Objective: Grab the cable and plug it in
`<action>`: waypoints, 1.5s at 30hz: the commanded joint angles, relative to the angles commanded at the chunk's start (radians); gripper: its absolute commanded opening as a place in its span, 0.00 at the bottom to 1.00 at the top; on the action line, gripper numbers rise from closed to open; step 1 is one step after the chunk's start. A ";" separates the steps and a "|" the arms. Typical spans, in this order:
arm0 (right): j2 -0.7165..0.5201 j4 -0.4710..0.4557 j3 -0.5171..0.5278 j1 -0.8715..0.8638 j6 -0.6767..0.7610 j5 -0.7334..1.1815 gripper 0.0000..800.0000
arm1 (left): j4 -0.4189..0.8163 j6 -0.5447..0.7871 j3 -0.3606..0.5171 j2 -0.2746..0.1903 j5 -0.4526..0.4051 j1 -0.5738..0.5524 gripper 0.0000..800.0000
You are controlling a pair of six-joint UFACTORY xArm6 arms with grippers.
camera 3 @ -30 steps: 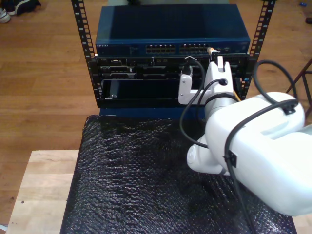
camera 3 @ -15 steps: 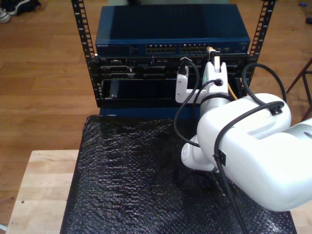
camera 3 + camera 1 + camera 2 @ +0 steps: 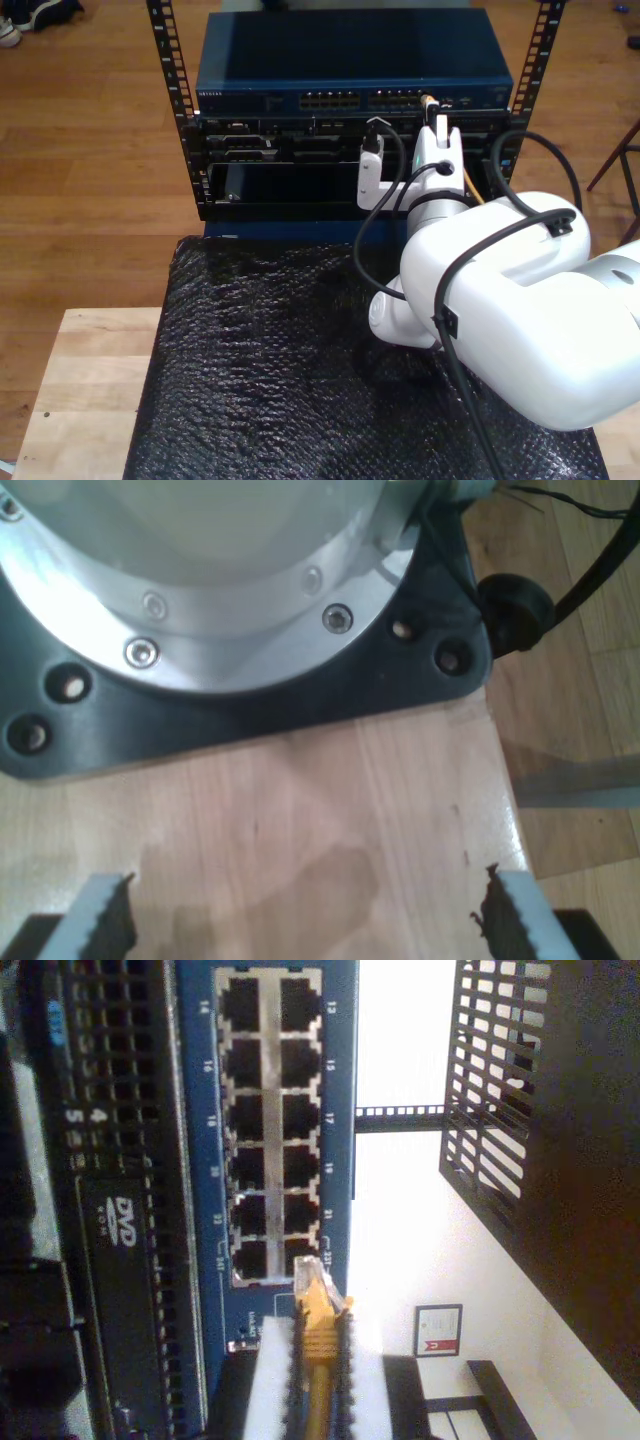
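**Connector at the port block, insertion pending**

The second gripper (image 3: 318, 1380) is closed on the thin yellow-orange network cable (image 3: 318, 1345), its two white ribbed fingers (image 3: 270, 1380) pinching the cable just behind the small clear plastic clip connector (image 3: 313, 1278). The connector tip sits at the edge of the blue rack-mounted network switch (image 3: 355, 70), just beside the last pair of sockets in its grey port block (image 3: 268, 1125), close to the face but apparently not yet seated.

In the exterior view the white arm reaches up to the switch front, with the cable's orange end (image 3: 431, 101) at the switch's right-hand port group.

To do this step well, the connector probably needs squaring to one socket opening, then a straight, slow push along the cable's axis; any tilt risks catching the socket rim or bending the clip.

The first gripper (image 3: 300, 920) stands open and empty, its serrated fingers (image 3: 105, 915) spread over a pale wooden tabletop (image 3: 330, 810) beside a black and silver round arm base (image 3: 230, 630).
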 joint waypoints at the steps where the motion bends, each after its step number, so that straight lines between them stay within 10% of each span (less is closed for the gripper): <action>1: 0.002 0.000 -0.002 0.000 -0.002 0.000 0.00 | 0.000 0.000 0.000 0.000 0.000 0.000 1.00; 45: 0.026 -0.002 -0.040 -0.005 0.000 0.006 0.00 | 0.000 0.000 0.000 0.000 0.000 0.000 1.00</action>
